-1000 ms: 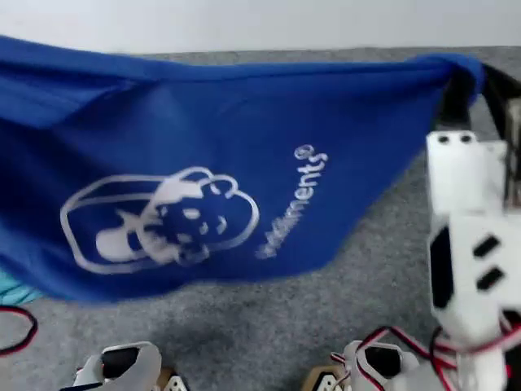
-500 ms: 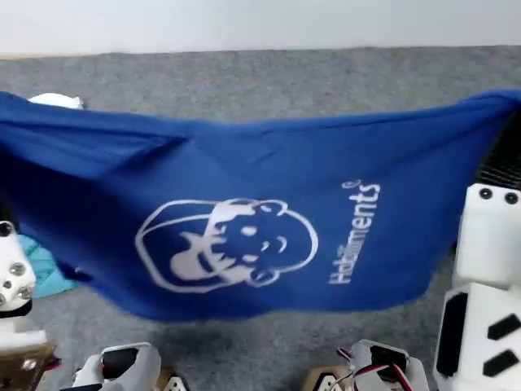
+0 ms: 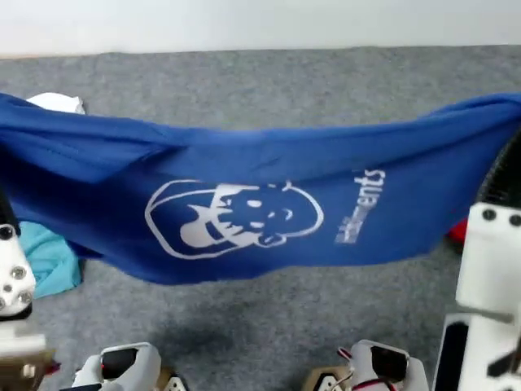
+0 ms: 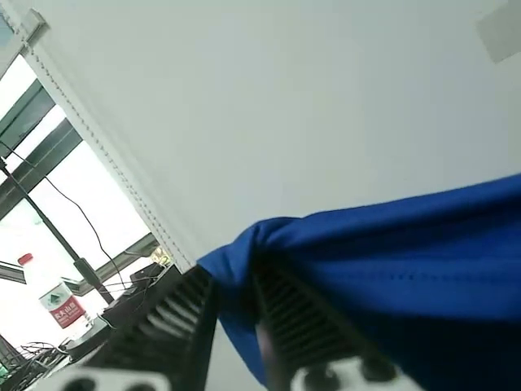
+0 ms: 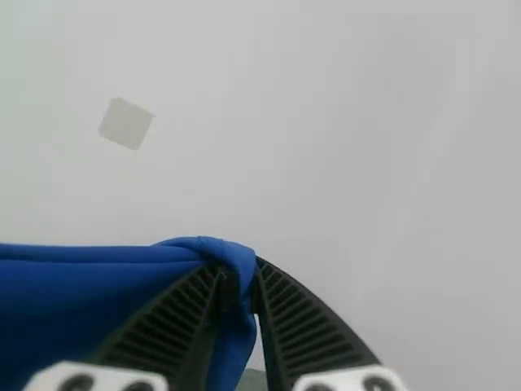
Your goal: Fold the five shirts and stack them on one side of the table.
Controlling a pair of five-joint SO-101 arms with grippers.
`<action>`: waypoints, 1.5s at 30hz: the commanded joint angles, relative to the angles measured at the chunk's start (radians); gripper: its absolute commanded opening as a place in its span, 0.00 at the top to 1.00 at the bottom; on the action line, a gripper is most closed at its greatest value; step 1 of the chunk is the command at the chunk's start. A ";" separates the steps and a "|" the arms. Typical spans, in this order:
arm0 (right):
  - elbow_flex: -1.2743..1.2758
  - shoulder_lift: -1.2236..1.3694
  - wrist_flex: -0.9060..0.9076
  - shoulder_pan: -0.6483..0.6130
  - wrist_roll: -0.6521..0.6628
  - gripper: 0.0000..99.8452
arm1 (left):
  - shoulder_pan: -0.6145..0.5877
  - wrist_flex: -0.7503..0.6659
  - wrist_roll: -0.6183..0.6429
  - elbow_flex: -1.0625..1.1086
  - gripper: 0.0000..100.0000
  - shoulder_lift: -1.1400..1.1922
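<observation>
A blue shirt (image 3: pixel 244 187) with a white cartoon print hangs stretched across the high view, held up above the grey table (image 3: pixel 269 81). My left gripper (image 4: pixel 236 289) is shut on one bunched corner of the blue shirt (image 4: pixel 391 261). My right gripper (image 5: pixel 234 285) is shut on the other corner of the blue shirt (image 5: pixel 81 293), pinched between its ribbed black fingers (image 5: pixel 297 318). Both wrist cameras look across at a white wall or blind. The white arm bodies stand at the left edge (image 3: pixel 12 277) and right edge (image 3: pixel 488 269) of the high view.
A teal shirt (image 3: pixel 49 257) lies on the table at the left, under the blue one. A white cloth (image 3: pixel 55 103) shows at the far left and a bit of red (image 3: pixel 457 232) at the right. Both arm bases (image 3: pixel 122 366) sit at the front edge.
The blue shirt has been drawn out wider and flatter, its print shifting right and up. The far part of the table, the white cloth and the left arm have come into view.
</observation>
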 commanded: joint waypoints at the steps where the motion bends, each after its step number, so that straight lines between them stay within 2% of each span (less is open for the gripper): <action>1: -0.012 -0.010 -0.022 0.010 0.029 0.99 | 0.002 0.011 -0.009 -0.044 1.00 -0.031; 13: 0.074 0.045 -0.030 0.010 0.025 0.99 | -0.005 0.011 -0.009 0.269 1.00 -0.037; 22: 0.071 -0.001 -0.028 0.010 0.029 0.99 | -0.002 0.015 -0.008 0.140 1.00 -0.037; 32: 0.071 -0.088 -0.028 0.010 0.031 0.99 | -0.005 0.015 -0.009 -0.108 1.00 -0.037; 39: 0.106 -0.093 -0.028 0.008 0.029 0.99 | -0.006 0.015 -0.009 -0.140 1.00 -0.028; 42: 0.201 -0.061 -0.030 0.005 0.026 0.99 | -0.005 0.015 -0.006 -0.027 1.00 -0.006; 45: 0.322 -0.002 -0.033 0.004 0.023 0.99 | -0.005 0.015 -0.006 0.182 1.00 0.029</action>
